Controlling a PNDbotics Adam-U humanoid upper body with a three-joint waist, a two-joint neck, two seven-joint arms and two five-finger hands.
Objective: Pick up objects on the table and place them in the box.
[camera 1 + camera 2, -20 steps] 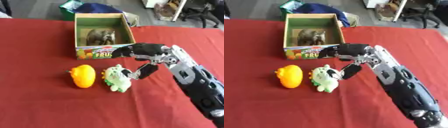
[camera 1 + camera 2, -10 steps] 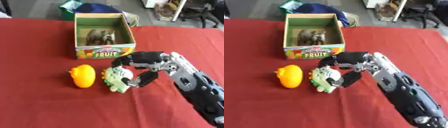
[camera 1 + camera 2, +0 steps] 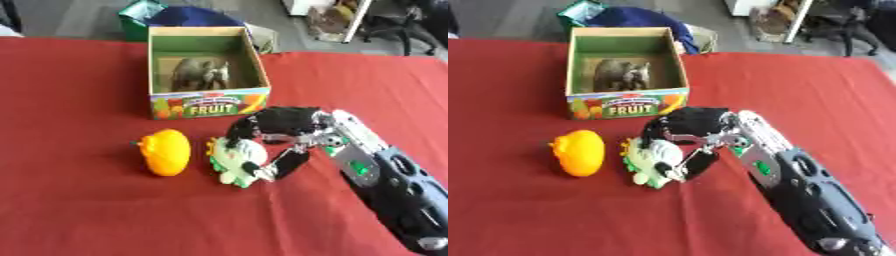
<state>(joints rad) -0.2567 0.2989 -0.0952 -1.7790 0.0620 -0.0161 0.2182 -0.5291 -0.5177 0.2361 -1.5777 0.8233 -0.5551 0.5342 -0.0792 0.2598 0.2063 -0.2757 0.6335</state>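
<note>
The right hand (image 3: 278, 131) reaches in from the near right corner of the table (image 3: 79, 210) and is curled round the green-and-white toy (image 3: 238, 161), fingers over its far side and the thumb against its near right side. The left hand is not in view. The toy rests on the red cloth near the middle of the table, just beside the orange toy (image 3: 165, 152) on its left and well short of the near edge.

Risk: the grasp appears to bear on the toy's right half only. On lifting, the toy could rotate out of the fingers and drop, or swing left and knock the orange toy toward the left edge. A low carry could catch the near wall of the fruit box (image 3: 208, 102), since that wall stands between the toy and the opening.

Orientation: the green-and-white toy lies with its long axis running from near right to far left, roughly; which end is its front cannot be made out. Farther back, the box already holds a grey-brown animal figure (image 3: 199, 74).
</note>
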